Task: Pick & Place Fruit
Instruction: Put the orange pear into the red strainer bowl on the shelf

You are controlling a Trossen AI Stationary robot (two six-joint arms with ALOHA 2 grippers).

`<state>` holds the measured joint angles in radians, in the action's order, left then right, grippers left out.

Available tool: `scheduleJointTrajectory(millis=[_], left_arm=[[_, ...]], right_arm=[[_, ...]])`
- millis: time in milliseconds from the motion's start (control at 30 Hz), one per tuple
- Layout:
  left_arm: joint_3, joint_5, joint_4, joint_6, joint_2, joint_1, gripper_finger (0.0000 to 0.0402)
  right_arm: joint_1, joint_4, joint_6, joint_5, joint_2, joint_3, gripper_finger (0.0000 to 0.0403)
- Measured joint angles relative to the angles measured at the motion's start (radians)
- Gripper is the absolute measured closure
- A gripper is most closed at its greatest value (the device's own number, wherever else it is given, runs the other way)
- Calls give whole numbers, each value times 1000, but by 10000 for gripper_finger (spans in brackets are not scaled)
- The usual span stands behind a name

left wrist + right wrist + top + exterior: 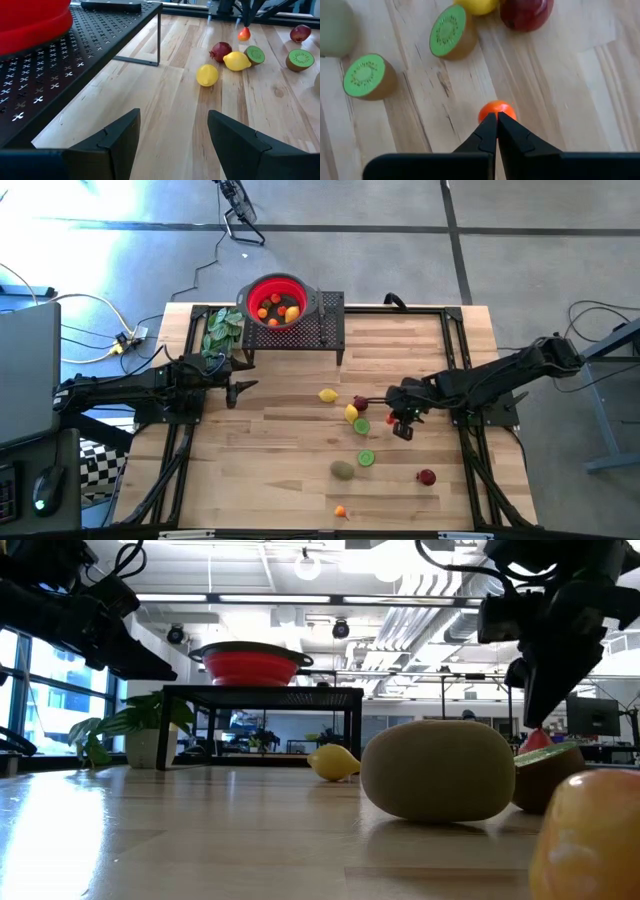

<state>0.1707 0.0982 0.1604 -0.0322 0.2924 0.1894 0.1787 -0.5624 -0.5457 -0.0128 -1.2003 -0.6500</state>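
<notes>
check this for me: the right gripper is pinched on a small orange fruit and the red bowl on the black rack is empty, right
Not quite. The red bowl on the black rack is not empty: the high view shows several small orange and red pieces already inside it. The rest stands: the right gripper is pinched shut on the small orange fruit, as the right wrist view shows.

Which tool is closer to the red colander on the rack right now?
Left. The left tool hangs open just in front of the rack, below the red colander. The right tool is farther off, shut among the fruit.
</notes>
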Motion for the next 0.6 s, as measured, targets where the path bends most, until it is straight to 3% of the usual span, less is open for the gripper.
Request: scheduleJointTrajectory(millis=[600], left_arm=[[0,0,0,0,0,0,174]], right_arm=[[-60,-39,75,-19,0,-93,399]])
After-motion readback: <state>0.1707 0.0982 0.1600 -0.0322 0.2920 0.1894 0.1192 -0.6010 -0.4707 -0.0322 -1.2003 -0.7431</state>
